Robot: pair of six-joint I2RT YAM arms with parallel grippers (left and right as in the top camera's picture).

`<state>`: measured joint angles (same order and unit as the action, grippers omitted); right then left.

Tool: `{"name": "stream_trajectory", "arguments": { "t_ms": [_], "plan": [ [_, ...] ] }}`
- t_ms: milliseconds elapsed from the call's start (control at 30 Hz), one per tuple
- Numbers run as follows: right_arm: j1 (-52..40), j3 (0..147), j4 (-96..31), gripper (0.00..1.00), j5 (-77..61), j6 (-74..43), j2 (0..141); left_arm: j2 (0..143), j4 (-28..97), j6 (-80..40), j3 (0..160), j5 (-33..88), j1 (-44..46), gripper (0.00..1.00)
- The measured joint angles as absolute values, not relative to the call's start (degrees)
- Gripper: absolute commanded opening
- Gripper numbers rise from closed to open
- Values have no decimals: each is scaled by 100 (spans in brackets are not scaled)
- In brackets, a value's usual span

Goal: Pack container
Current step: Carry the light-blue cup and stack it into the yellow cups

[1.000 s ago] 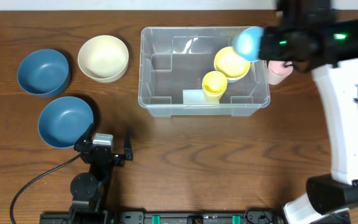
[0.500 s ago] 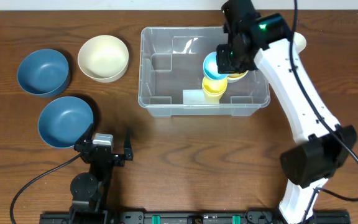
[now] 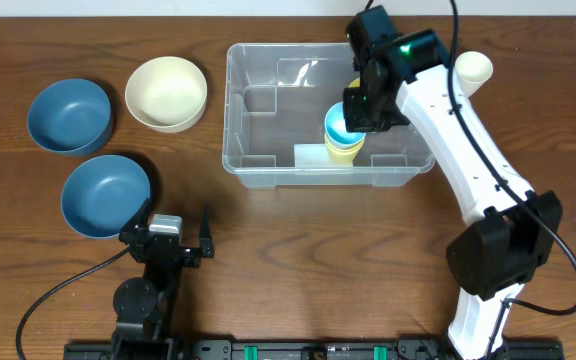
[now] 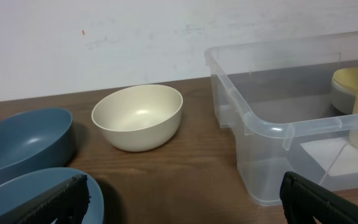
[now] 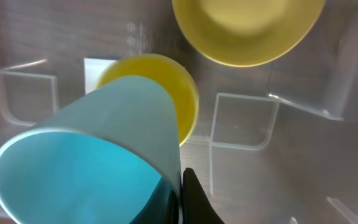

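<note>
The clear plastic container (image 3: 258,100) stands at the table's far middle; it also shows in the left wrist view (image 4: 260,124) and the right wrist view (image 5: 30,93). Inside are a yellow cup (image 3: 346,152) (image 5: 179,87) and a yellow bowl (image 5: 247,28). My right gripper (image 3: 360,112) is shut on the rim of a light blue cup (image 3: 336,124) (image 5: 98,149), holding it inside the container just above the yellow cup. My left gripper (image 3: 173,240) (image 4: 179,205) is open and empty near the front edge.
A cream bowl (image 3: 166,92) (image 4: 138,116) sits left of the container. Two blue bowls (image 3: 68,114) (image 3: 106,194) lie at the far left. A cream cup (image 3: 472,68) stands right of the container, behind my right arm.
My right gripper has carried the light blue cup from above the container's right end down and left, over the yellow cup. The left arm has not moved.
</note>
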<state>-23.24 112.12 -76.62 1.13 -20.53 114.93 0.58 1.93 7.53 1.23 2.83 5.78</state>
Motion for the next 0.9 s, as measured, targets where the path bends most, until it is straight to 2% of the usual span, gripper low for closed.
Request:
{"name": "stream_trajectory", "arguments": {
  "t_ms": [67, 100, 167, 567, 900],
  "plan": [
    [-2331, 11061, -7605, 30, 104, -2106, 11493, 58, 193, 753, 123, 283, 578, 98],
    [-2331, 11006, -7588, 37, 113, -2091, 11493, 58, 191, 753, 123, 283, 576, 98],
    [-2327, 10991, -7557, 42, 110, -2134, 11493, 58, 191, 753, 123, 283, 578, 98],
    [-1726, 11349, -7800, 42, 102, -2084, 11493, 58, 191, 753, 123, 283, 576, 98],
    [-384, 11745, -7872, 41, 89, -2045, 11491, 58, 193, 753, 123, 283, 578, 98]
  ]
}}
